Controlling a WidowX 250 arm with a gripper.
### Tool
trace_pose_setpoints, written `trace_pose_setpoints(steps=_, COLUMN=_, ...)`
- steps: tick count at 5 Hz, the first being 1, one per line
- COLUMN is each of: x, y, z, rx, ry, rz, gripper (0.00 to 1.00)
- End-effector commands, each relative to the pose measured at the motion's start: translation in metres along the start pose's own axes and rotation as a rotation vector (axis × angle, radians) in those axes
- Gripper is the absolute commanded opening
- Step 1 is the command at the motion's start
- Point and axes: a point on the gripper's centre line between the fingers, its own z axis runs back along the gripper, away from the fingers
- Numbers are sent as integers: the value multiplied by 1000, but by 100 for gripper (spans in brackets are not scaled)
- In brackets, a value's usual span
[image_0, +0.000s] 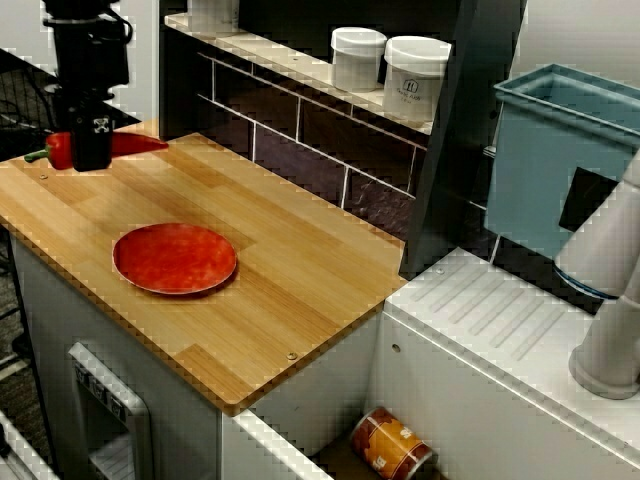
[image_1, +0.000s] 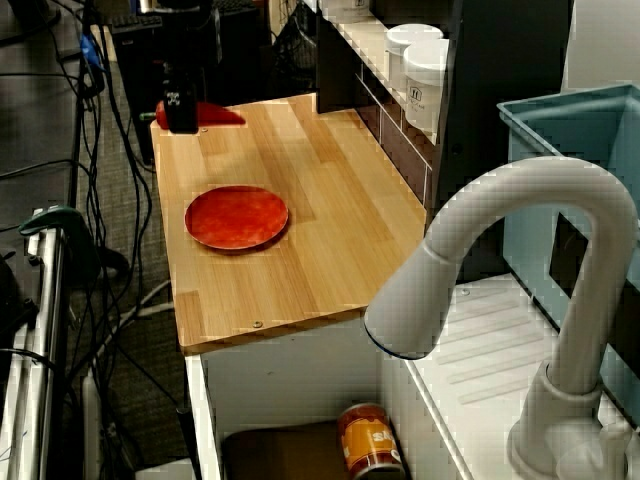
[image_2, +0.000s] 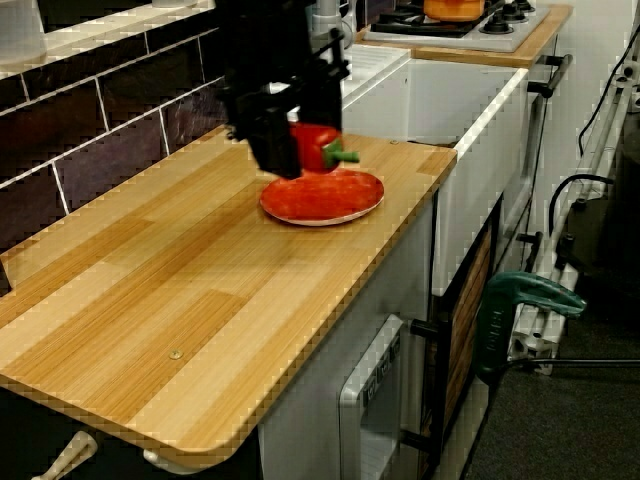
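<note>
In the view from above the counter, the black two-finger gripper (image_0: 91, 152) is clamped on a glossy red pepper with a green stem (image_0: 60, 150). It hangs at the corner of the pale wooden counter (image_0: 300, 270), well apart from the round red plate (image_0: 175, 258), up and to the left of it in this picture. The fingers take the pepper across its middle, so the stem pokes out on one side and the pointed tip on the other. This looks like a balanced hold that keeps it from swinging. Two white lidded jars (image_0: 415, 78) stand on a shelf beyond the plate, out of the way.

In the view past the white tap (image_1: 520, 250), the gripper (image_1: 182, 118) is beyond the plate (image_1: 236, 217) at the counter's far edge. The pepper (image_1: 218, 115) lies level in its grip, and it clears the wood. An orange can (image_1: 368, 440) lies below the counter, nearer the camera than the plate.

In the low view along the counter, the pepper (image_2: 318, 148) shows in front of the plate (image_2: 325, 196) — stem toward the open side — with the gripper (image_2: 282, 150) closed around it.
</note>
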Motion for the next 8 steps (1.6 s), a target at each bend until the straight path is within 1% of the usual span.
trace_pose_setpoints(steps=1, x=-2, y=64, z=24, rx=58, ry=-111, rz=160, gripper=0)
trace_pose_setpoints(steps=2, x=-3, y=78, z=18, rx=86, ry=-124, rz=186, gripper=0)
trace_pose_setpoints(steps=3, x=0, y=81, z=8, rx=117, ry=-106, rz=179, gripper=0)
trace_pose_setpoints(steps=4, x=-1, y=81, z=-10, rx=166, ry=-104, rz=151, gripper=0)
trace_pose_setpoints(steps=5, x=3, y=81, z=-19, rx=172, ry=-104, rz=81, gripper=0)
trace_pose_setpoints(steps=6, x=10, y=85, z=-23, rx=143, ry=-87, rz=37, gripper=0)
trace_pose_setpoints(steps=7, x=14, y=87, z=-26, rx=105, ry=-49, rz=37, gripper=100)
trace_pose_setpoints(steps=8, x=14, y=85, z=-22, rx=71, ry=-35, rz=28, gripper=100)
